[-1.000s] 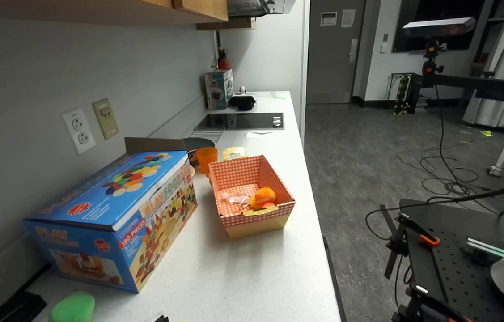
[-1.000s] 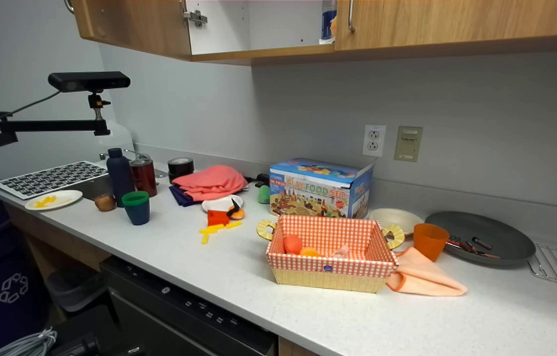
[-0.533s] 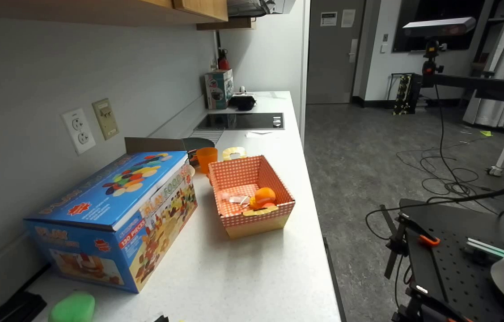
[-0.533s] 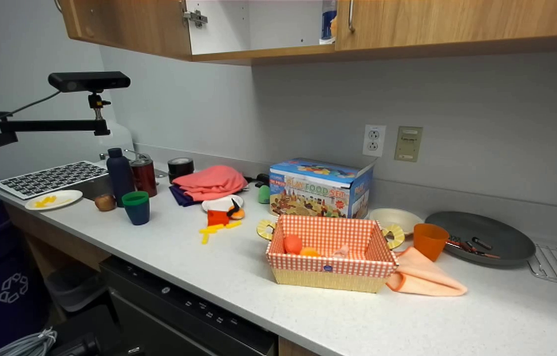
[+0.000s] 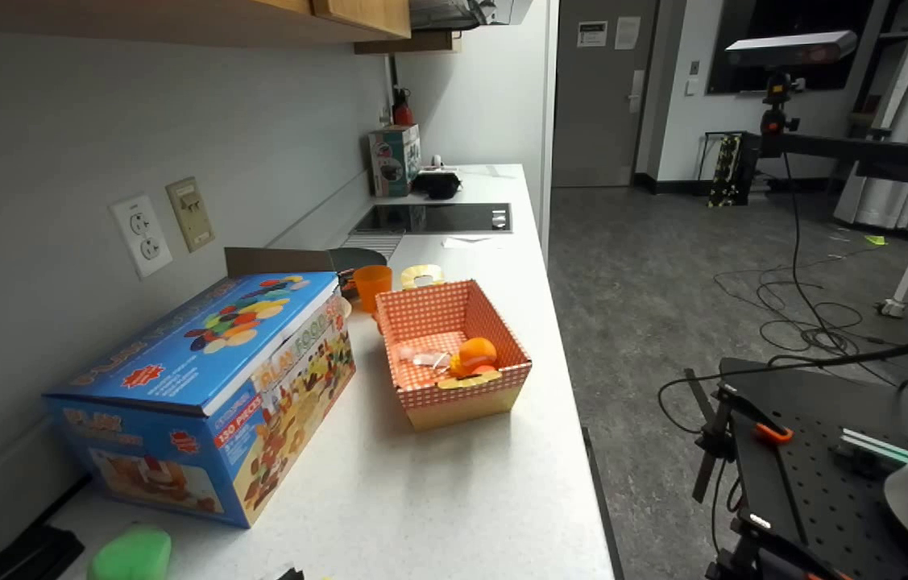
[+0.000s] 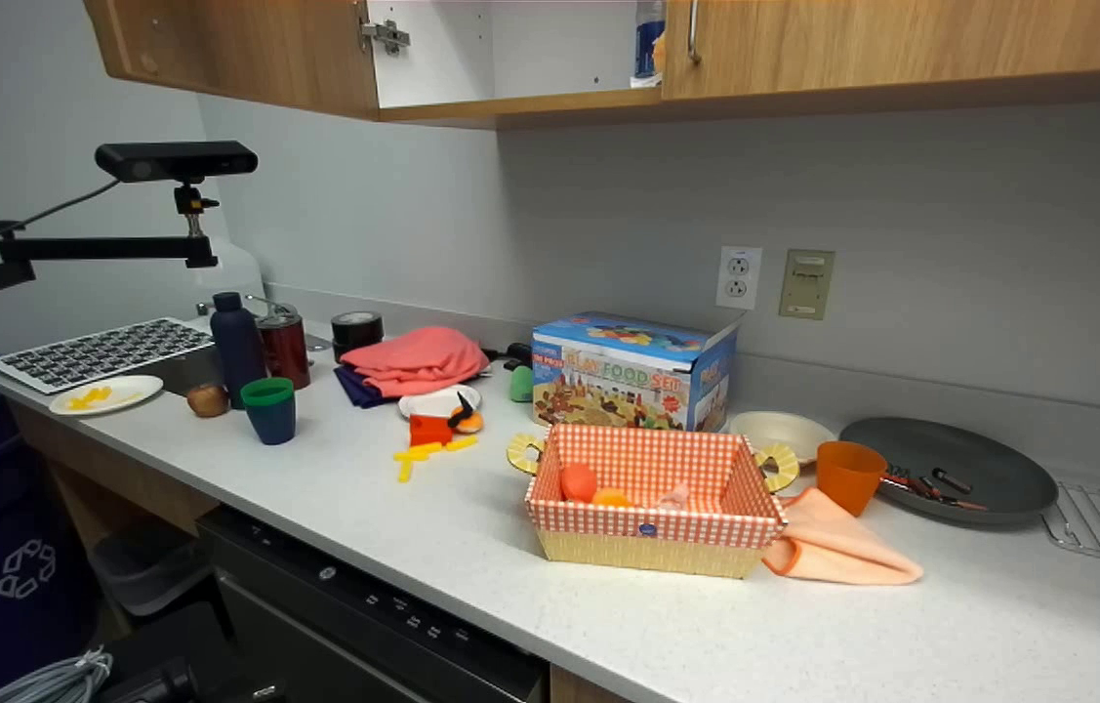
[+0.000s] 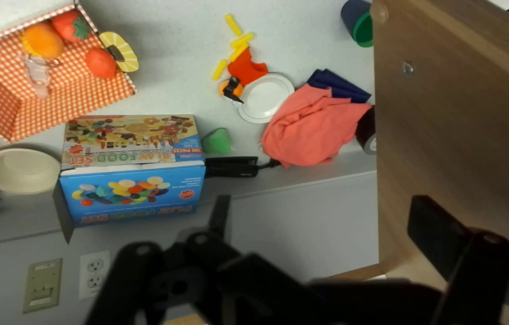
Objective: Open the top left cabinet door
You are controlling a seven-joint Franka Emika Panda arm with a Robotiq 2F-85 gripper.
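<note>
The wooden top left cabinet door (image 6: 237,59) stands swung open in an exterior view, with its hinge (image 6: 386,37) and the white cabinet inside (image 6: 550,49) showing. Its handle is out of view. In the wrist view the inner face of the door (image 7: 453,149) fills the right side. My gripper (image 7: 326,221) is open, its fingers wide apart with nothing between them. The right finger overlaps the door's inner face; I cannot tell whether it touches. The gripper does not show in either exterior view.
The neighbouring cabinet door (image 6: 901,44) is shut. On the counter below are a checkered basket (image 6: 647,547), a blue play food box (image 6: 608,391), a pink cloth (image 6: 423,356) and a dark bottle (image 6: 235,351). A camera on an arm (image 6: 177,161) stands at the left.
The cabinet door has swung further open, its free edge moving left in an exterior view, and its handle has left that view. A cable at the far left has shifted. The counter objects are unchanged.
</note>
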